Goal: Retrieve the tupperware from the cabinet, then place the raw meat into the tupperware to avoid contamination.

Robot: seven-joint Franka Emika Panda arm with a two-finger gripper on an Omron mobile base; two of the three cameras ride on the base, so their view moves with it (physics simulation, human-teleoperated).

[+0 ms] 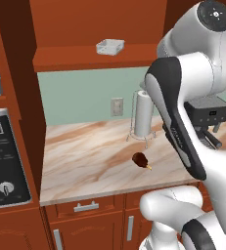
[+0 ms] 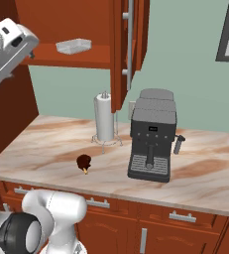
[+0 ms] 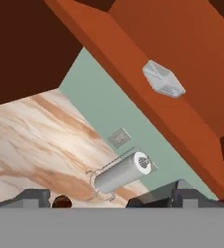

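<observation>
The tupperware [image 1: 110,46] is seen on the open cabinet [image 1: 90,56] shelf, toward its back; the meat [image 1: 140,158] lies on the bench [image 1: 85,161] below, beside the towel roll [image 1: 144,113]. The claw [image 3: 111,197] is spread wide, holding nothing, well apart from the tray. A grazing approach could push the light tray deeper or off the shelf; the open door [image 2: 128,44] could be struck.

Tupperware [image 1: 109,47] on cabinet [image 1: 100,57] shelf; meat [image 1: 140,159] on counter [image 1: 85,166]

hardly any text, label or number is legible on anything here.
</observation>
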